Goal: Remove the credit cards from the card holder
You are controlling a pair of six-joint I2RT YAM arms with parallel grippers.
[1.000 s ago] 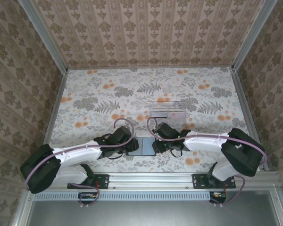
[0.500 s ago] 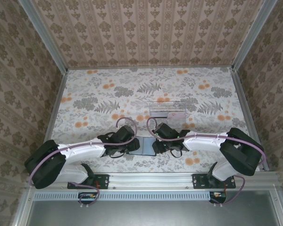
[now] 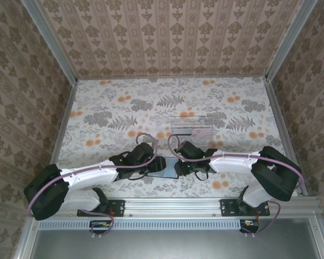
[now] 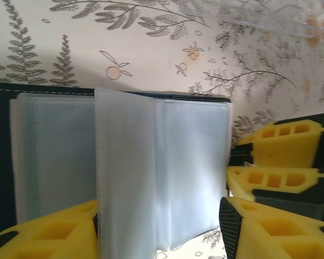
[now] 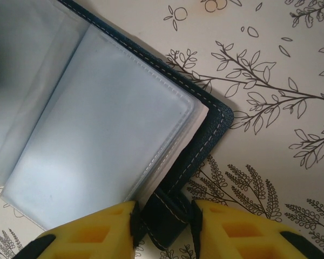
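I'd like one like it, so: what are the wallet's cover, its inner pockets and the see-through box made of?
The wallet: dark navy, matte cover with pale stitching along the edge; leather or imitation, hard to tell. Its inner pockets: soft, cloudy, slightly glossy plastic film with seamed edges. The box: clear rigid plastic, perhaps acrylic; the flowered table shows through.

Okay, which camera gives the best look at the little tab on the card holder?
Right wrist: the tab is close and sharp, stitching visible, between the fingers of the right gripper. Top external makes the card holder a small pale blue-grey patch, tab too small to tell. Left wrist looks at its clear sleeves.
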